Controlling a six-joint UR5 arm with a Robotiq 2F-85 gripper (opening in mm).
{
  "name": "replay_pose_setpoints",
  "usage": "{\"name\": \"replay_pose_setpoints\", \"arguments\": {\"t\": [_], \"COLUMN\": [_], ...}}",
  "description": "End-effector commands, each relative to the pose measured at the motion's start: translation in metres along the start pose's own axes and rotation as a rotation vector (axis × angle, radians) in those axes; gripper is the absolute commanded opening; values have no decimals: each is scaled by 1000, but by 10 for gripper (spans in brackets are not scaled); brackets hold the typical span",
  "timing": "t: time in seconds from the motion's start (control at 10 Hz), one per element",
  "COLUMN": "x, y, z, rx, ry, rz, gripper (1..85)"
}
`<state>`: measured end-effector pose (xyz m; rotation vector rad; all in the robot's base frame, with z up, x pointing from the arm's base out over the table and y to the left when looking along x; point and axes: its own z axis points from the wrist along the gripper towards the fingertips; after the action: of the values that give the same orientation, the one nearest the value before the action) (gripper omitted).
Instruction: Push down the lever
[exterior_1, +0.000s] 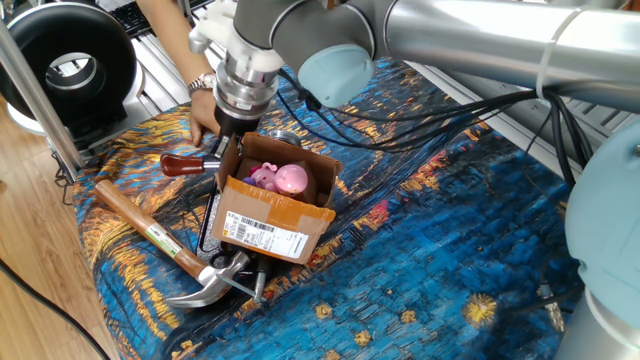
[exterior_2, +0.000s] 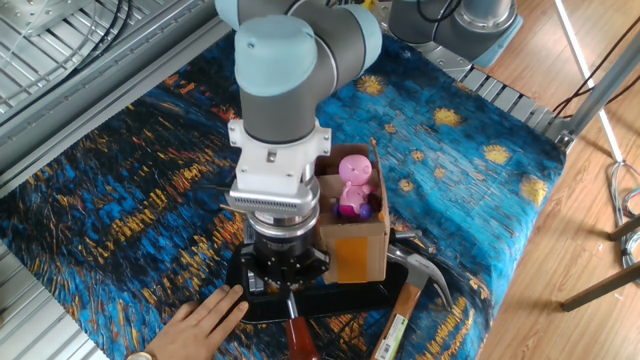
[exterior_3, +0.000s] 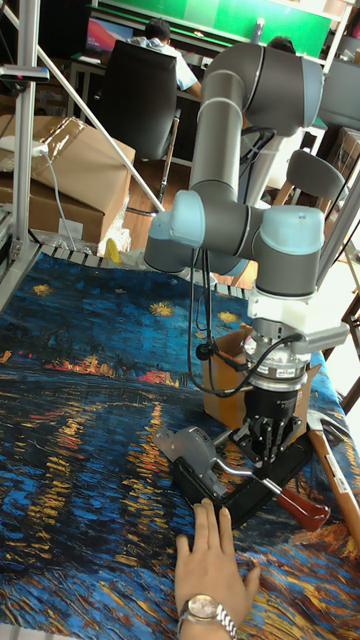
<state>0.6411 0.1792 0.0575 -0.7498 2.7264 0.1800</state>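
Draped over the surface (exterior_1: 450, 250) is a blue-and-orange swirl-patterned cloth. Above it, the grey robot arm with pale-blue joint caps (exterior_2: 280, 90) points down at a slight tilt beside an open brown cardboard box (exterior_1: 275, 205) holding a pink toy (exterior_1: 282, 179). A wooden-handled claw hammer (exterior_1: 160, 240) lies near the box. A person's hand with a wristwatch (exterior_3: 210, 570) rests flat by the black base plate (exterior_2: 330, 298). The slim metal lever with a glossy dark-red sleeve (exterior_3: 292, 500) sticks out sideways from the base, directly under the claw (exterior_3: 262, 452); its fingers are set narrow.
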Motion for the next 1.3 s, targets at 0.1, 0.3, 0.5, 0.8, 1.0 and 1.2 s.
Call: {"name": "replay_pose_setpoints", "arguments": {"t": [0.1, 0.3, 0.5, 0.8, 1.0, 1.2], "x": [-2, -1, 0, 1, 4, 5], "y": [1, -1, -5, -4, -7, -7], "z": [11, 14, 17, 19, 19, 16], "rx": [4, 9, 25, 29, 38, 37], "ry": [-10, -9, -8, -5, 2, 13], "rz": [13, 10, 6, 9, 4, 0], "gripper": [110, 110, 107, 103, 103, 103]}}
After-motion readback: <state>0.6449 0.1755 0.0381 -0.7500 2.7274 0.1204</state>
